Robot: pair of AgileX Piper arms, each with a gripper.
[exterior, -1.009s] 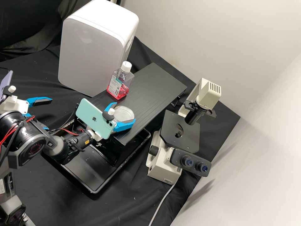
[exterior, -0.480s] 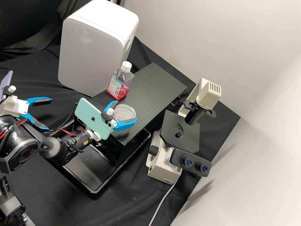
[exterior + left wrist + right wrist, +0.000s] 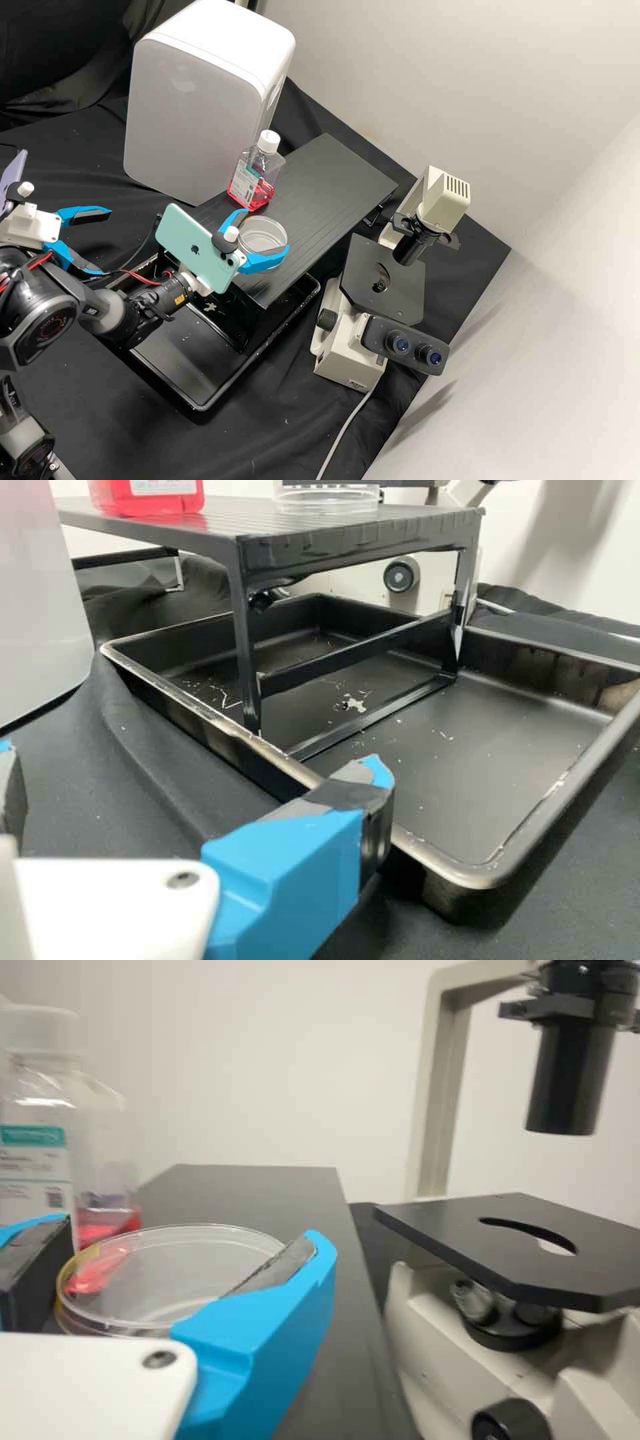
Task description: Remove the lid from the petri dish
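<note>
The clear petri dish [image 3: 262, 235] stands on the near end of the black slatted rack [image 3: 333, 180], also seen in the right wrist view [image 3: 160, 1275] and the left wrist view [image 3: 327, 497]. My right gripper [image 3: 267, 231] [image 3: 185, 1240] is shut on the dish's lid, one blue finger [image 3: 270, 1310] pressed against the rim on each side. The lid looks slightly raised over the base. My left gripper [image 3: 83, 237] [image 3: 160, 810] hangs open and holds nothing, low at the bench's left, beside the black tray [image 3: 500, 850].
A bottle of red liquid [image 3: 255, 175] stands on the rack behind the dish, in front of a large white box [image 3: 200, 93]. The rack stands in the black tray [image 3: 193, 360]. A microscope [image 3: 387, 293] sits to the right of the rack.
The right gripper has shifted slightly left and upward with the lid between its fingers. The left arm has stayed in place, its gripper still open.
</note>
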